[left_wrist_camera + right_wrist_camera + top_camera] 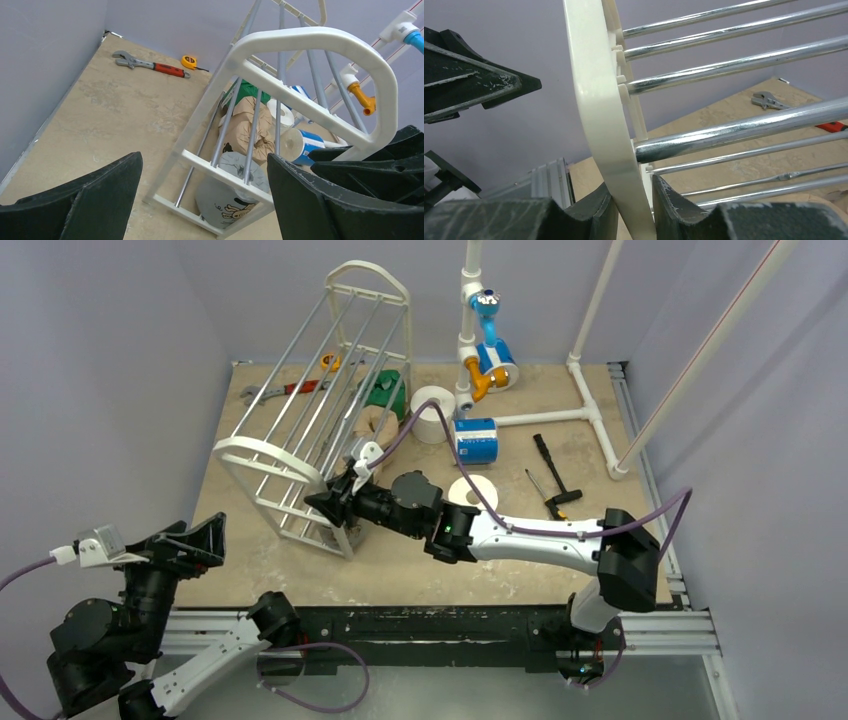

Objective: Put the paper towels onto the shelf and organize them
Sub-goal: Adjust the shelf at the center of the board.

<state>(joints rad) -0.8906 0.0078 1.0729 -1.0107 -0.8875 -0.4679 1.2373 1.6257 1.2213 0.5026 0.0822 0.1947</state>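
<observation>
Both wrist views show right claw [631,200] clenching the shelf [589,100]; left claw [203,165] released

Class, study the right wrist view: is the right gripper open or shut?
The right gripper is shut on the shelf: its black fingers sit tight against both sides of the white arched end frame.

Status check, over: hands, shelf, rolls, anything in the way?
Right hand shut on shelf end frame. Left hand open, holding nothing. Rolls loose beside shelf, some behind its rods. Wrench and tape measure lie behind shelf.
</observation>
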